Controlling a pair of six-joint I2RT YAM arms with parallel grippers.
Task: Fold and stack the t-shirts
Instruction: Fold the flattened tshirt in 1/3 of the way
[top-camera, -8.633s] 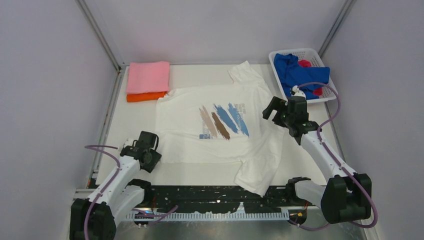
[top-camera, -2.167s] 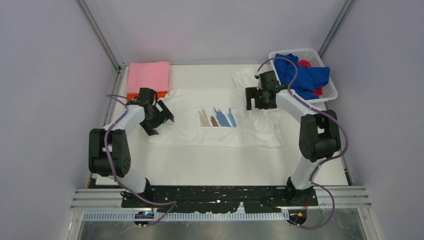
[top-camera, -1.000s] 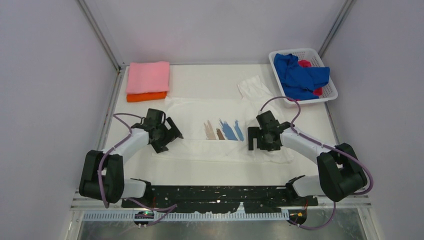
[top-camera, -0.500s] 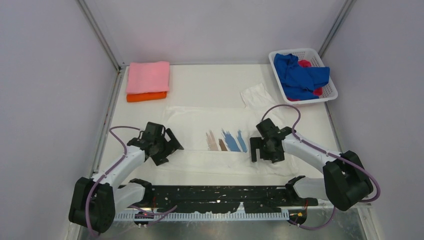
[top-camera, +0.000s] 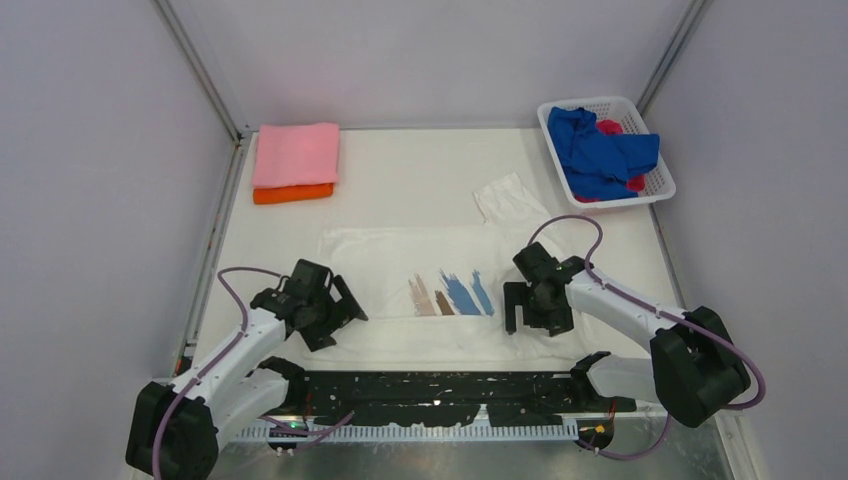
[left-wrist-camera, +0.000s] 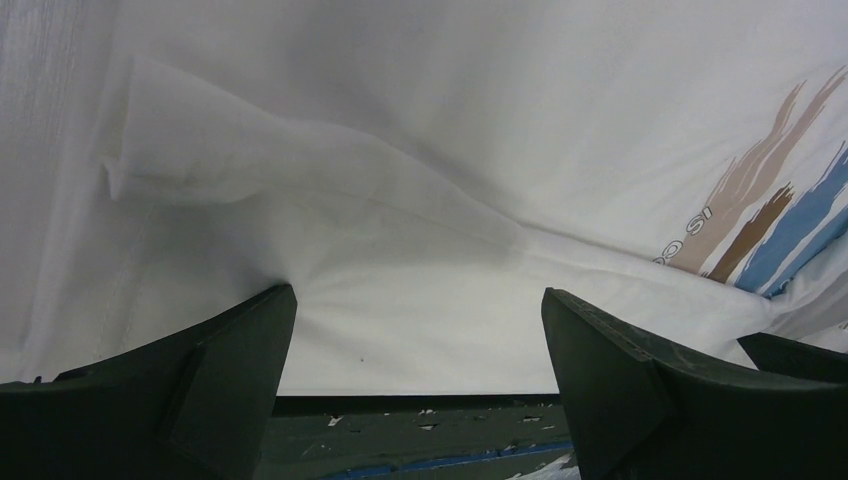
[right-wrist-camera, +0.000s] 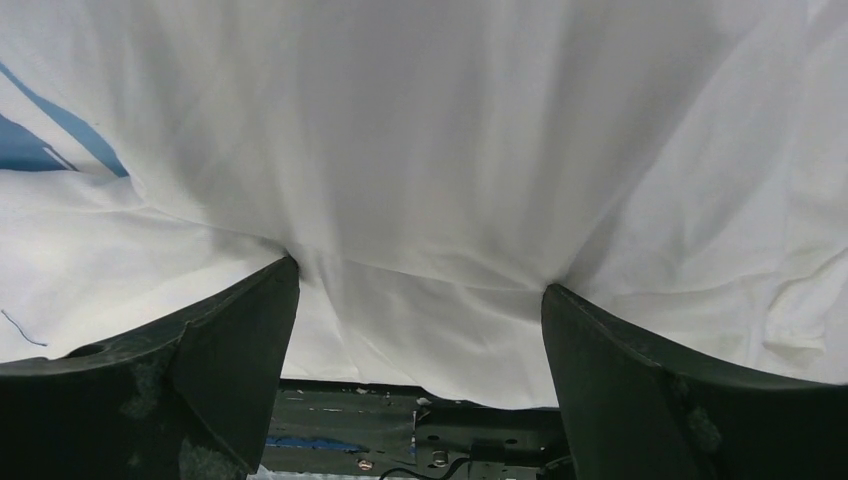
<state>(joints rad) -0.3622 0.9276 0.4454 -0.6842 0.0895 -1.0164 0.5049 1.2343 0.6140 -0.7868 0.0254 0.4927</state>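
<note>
Only the top view shows the whole white t-shirt (top-camera: 400, 265): it lies in a wide band at the near edge of the worktop (top-camera: 400, 170), well apart from the pink t-shirt (top-camera: 296, 154) that is folded on the orange t-shirt (top-camera: 292, 193). The wrist views show the fingers wide apart on the left end effector (left-wrist-camera: 416, 293) and the right end effector (right-wrist-camera: 420, 276), with white cloth between them. Both arms reach low, at the two ends of the shirt.

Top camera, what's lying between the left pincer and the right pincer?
In the top view, the white t-shirt fills the stretch between the left pincer and the right pincer, with its blue and brown print roughly midway.
</note>
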